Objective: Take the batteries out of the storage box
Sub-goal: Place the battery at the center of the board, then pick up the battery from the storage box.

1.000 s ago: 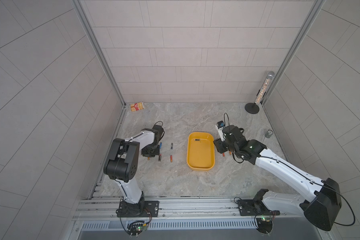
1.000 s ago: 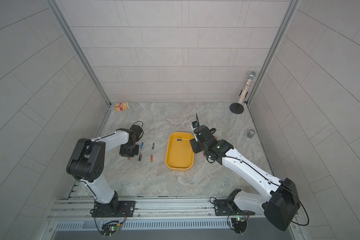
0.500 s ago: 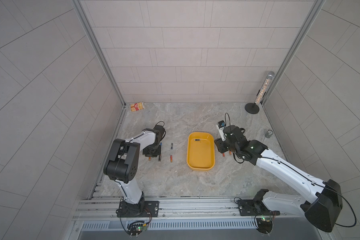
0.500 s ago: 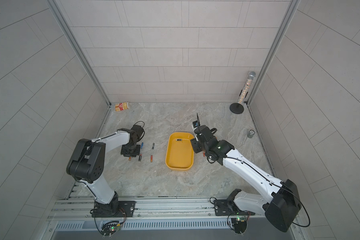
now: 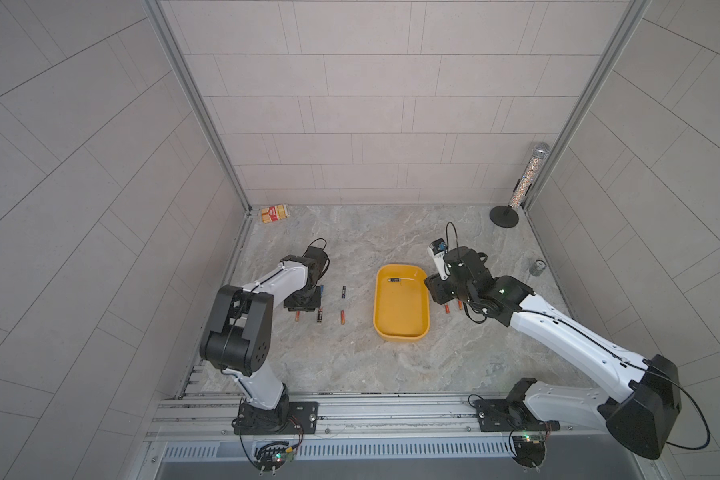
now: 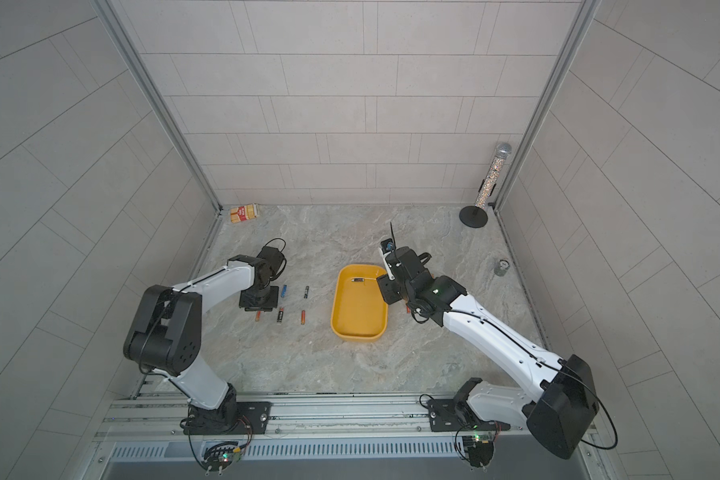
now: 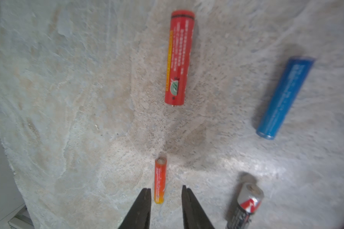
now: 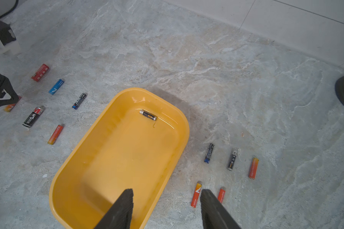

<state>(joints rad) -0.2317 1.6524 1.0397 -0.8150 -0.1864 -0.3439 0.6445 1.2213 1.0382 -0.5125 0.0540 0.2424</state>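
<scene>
**A:** Left edge of the marbled stone-look tabletop [image 5: 350,357]?

**B:** Left gripper [image 7: 165,188]: black tapered jaws parted, clasping nothing. A slim orange battery [image 7: 160,182] lies flat between the tips. Near it, parallel and apart, likely so none rolls into another: glossy red cylindrical battery [image 7: 179,57], blue battery [image 7: 284,98], black-and-silver battery [image 7: 246,206].

**A:** Centre?

**B:** Shallow yellow plastic storage box [image 8: 123,158], smooth and round-cornered. One small black battery [image 8: 148,115] lies inside, against the far wall. By my reckoning it is the last to remove.

**A:** Right of it?

**B:** Five slim batteries [image 8: 232,159], orange and black, in rows just beside the box's right wall. Right gripper [image 8: 166,190]: jaws spread wide, empty, hovering above that wall, probably held wide to straddle the black battery.
</scene>
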